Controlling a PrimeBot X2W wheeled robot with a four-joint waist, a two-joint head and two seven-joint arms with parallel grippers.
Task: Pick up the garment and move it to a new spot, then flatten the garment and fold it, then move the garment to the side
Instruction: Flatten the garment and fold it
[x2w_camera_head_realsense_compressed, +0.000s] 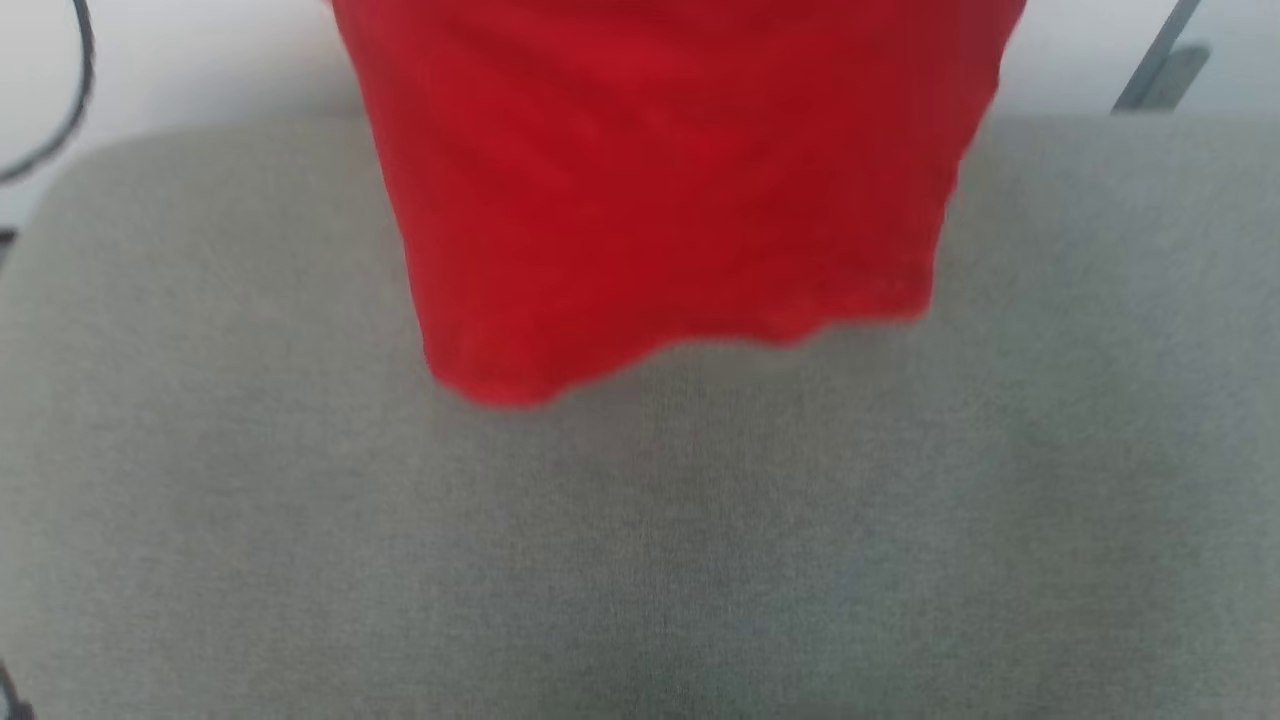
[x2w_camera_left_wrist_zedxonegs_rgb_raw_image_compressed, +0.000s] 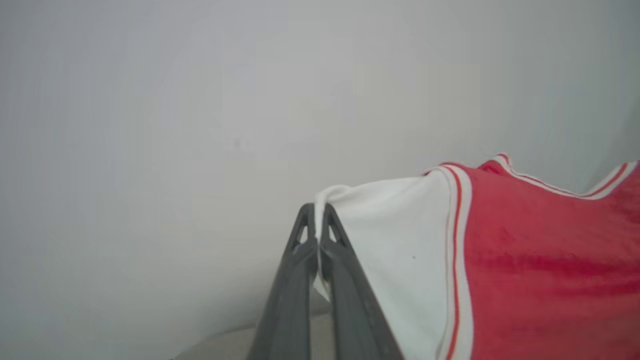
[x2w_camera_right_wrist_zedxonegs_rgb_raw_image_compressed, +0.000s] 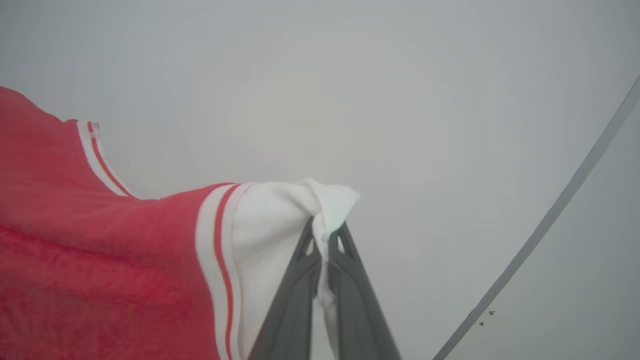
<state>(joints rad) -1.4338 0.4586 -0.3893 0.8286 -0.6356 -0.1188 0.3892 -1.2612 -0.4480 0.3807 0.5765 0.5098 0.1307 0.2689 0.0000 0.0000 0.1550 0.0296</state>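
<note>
Head view: jersey (x2w_camera_head_realsense_compressed: 680, 170) hangs in the air over the grey cushioned surface (x2w_camera_head_realsense_compressed: 640, 540), hem free above it, top cut off by the frame edge. Left gripper (x2w_camera_left_wrist_zedxonegs_rgb_raw_image_compressed: 317, 220) is clamped on the tip of one white sleeve (x2w_camera_left_wrist_zedxonegs_rgb_raw_image_compressed: 395, 240); right gripper (x2w_camera_right_wrist_zedxonegs_rgb_raw_image_compressed: 326, 235) is pinched on the other sleeve (x2w_camera_right_wrist_zedxonegs_rgb_raw_image_compressed: 270, 225), both pairs of fingers closed with fabric between them. Body spans the two arms, striped trim visible in both wrist views. Looks like the carry/relocate step, with flatten and fold not started. Next move likely needs both arms to lower together, keeping the span taut so the hem lands first and the body lays out flat without bunching. Numerals aren't visible, and the head view is blurred. Can't tell how much sleeve sits inside each grip.
</note>
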